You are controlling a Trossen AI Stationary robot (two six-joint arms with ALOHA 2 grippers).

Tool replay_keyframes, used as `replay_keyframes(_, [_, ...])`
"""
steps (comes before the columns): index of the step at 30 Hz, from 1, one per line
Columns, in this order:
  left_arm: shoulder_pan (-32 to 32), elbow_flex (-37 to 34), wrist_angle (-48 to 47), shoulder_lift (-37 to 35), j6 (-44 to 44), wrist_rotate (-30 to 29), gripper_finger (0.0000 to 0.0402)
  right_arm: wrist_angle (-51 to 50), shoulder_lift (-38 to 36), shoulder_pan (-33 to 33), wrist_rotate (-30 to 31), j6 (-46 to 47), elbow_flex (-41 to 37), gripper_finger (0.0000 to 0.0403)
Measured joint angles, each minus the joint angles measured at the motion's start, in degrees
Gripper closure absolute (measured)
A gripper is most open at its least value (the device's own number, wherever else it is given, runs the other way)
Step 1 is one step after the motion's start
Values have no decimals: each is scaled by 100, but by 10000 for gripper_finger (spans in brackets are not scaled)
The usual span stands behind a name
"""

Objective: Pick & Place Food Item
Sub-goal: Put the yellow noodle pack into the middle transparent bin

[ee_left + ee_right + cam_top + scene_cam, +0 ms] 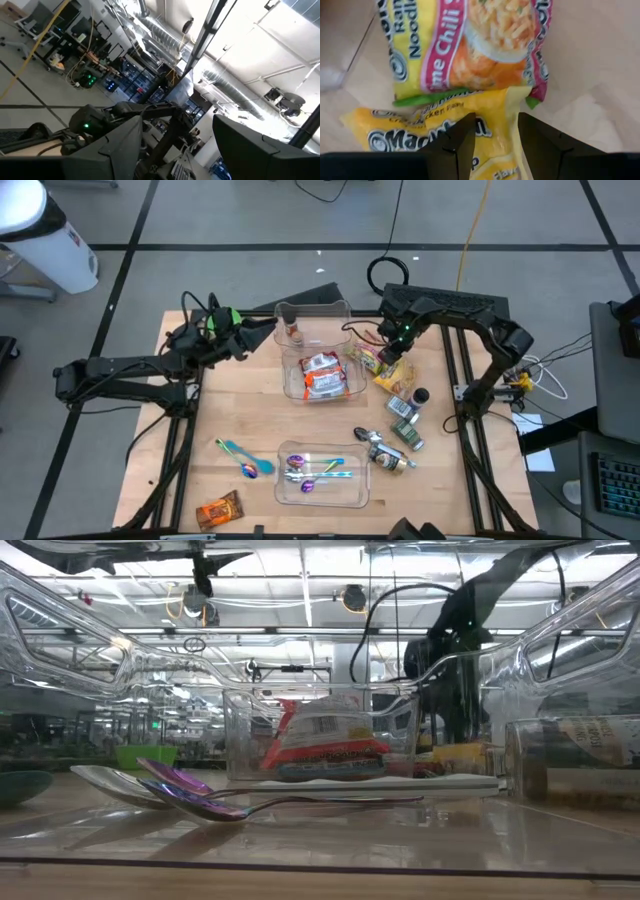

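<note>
Two ramen noodle packets lie on the table at the right of a clear bin (340,310): a yellow one (420,135) and, partly under it, one with a pink band (470,45). My right gripper (495,125) points down over the yellow packet (388,372), open, with the packet's end between its fingers. The bin holds red and white packets (322,375). My left gripper (255,338) hangs raised at the bin's left side, open and empty (180,150). My right gripper comes from above with one finger (462,137) on each side of the yellow packet's end (495,115), which lies on the table. Whether the fingers touch it, I cannot tell.
A second clear tray (355,495) with spoons (310,470) stands near the front. A teal spoon (240,455) and an orange packet (218,510) lie at the front left. Cans and bottles (402,412) stand just in front of the noodle packets.
</note>
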Motion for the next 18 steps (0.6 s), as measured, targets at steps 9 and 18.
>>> replay_keyframes(9, [0,0,-7,0,3,-133,149,9,116,-62,-35,-163,-1,280])
replay_keyframes(18, [2,-2,-10,0,179,-301,149,13,116,-62,-28,-328,0,392])
